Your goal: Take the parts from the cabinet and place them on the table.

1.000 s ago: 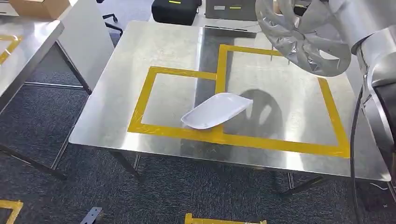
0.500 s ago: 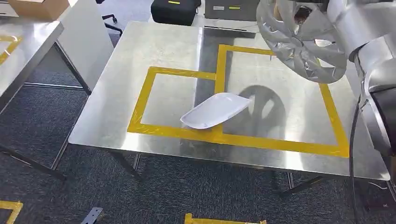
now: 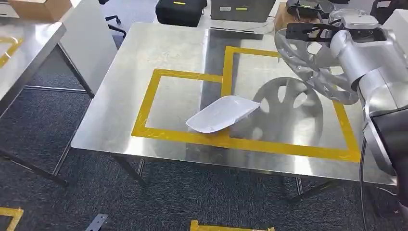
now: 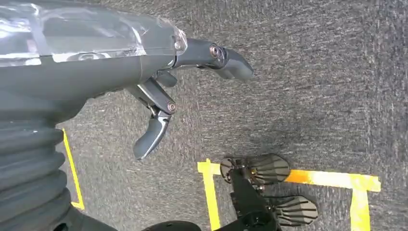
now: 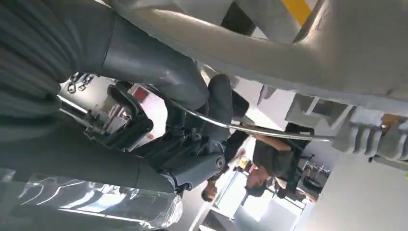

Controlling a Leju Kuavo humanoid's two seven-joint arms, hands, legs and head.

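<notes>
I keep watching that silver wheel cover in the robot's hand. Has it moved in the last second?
Yes. The wheel cover has come down toward the table, over the larger yellow tape square.

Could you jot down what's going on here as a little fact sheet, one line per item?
Held part: silver wheel cover, tilted, above the table's far right side
Right hand: grips the wheel cover's rim
Left hand: holds nothing, fingers apart, hanging over the carpet
Already on the table: white tray-shaped part, lying across the yellow tape between the two marked squares
Table: shiny metal, two yellow taped squares
Wheel cover placed: not yet
</notes>
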